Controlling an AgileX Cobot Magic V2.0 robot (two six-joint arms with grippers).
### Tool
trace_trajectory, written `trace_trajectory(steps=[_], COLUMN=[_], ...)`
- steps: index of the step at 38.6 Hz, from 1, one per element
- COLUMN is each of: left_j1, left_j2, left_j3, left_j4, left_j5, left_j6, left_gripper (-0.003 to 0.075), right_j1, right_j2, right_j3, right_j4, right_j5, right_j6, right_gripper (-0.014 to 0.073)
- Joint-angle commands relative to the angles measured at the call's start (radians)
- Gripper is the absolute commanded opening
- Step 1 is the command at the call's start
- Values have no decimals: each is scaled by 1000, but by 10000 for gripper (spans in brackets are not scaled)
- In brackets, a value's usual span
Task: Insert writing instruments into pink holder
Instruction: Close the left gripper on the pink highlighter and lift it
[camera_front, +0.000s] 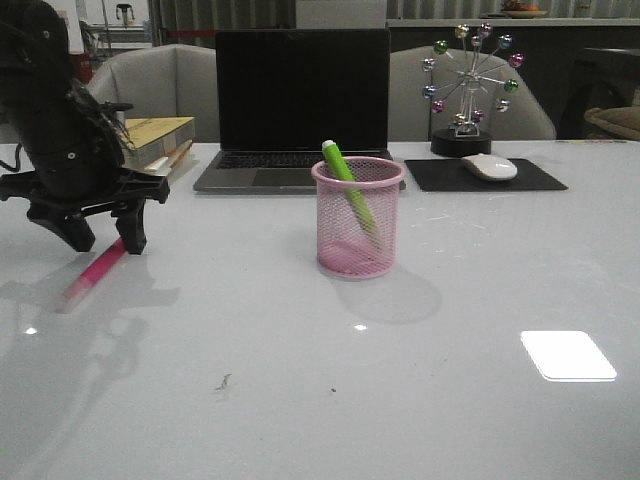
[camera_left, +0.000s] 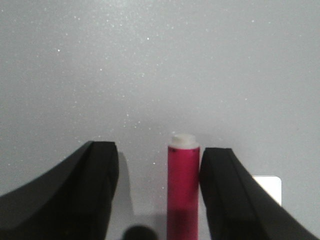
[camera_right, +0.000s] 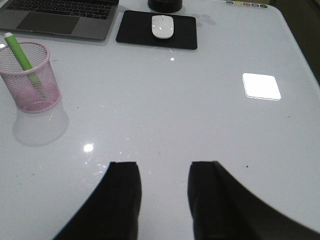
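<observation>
The pink mesh holder (camera_front: 358, 230) stands upright at mid-table, and the lime green marker (camera_front: 349, 190) leans inside it, its top above the rim. The right wrist view shows the same holder (camera_right: 30, 77) and green marker (camera_right: 19, 51). On the table at the left lies the magenta-pink marker (camera_front: 95, 274). My left gripper (camera_front: 105, 240) is open and lowered astride it. In the left wrist view the magenta marker (camera_left: 183, 187) lies between the fingers, against one finger (camera_left: 227, 192), with a gap to the other. My right gripper (camera_right: 164, 169) is open and empty over bare table.
An open laptop (camera_front: 297, 110) sits behind the holder. A white mouse (camera_front: 489, 167) on a black pad (camera_front: 484, 176) and a ball-wheel ornament (camera_front: 470, 85) are at the back right. Books (camera_front: 155, 140) lie at the back left.
</observation>
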Motion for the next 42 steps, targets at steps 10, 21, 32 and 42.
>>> trace_trajectory(steps=[10,21,32,42], left_j1=[-10,-25,-110,-195], left_j2=[8,-13,-114,-182], left_j3=[-16,-16,-20,-20], left_j4=[-23,-23,-20,-20], left_j5=[82,-3,-270,-554], left_j6=[-6,-6,-6,-6], left_gripper=[88,92,92,92], right_j1=[-7,-7,-7,-7], right_j2=[6,6,6,6], right_j3=[-27,-27,-27,-27], right_j4=[-17,-19,-19,-19], right_j5=[-75,-75,-75,-75], right_j6=[3,3,3,3], right_gripper=[371,371,371,371])
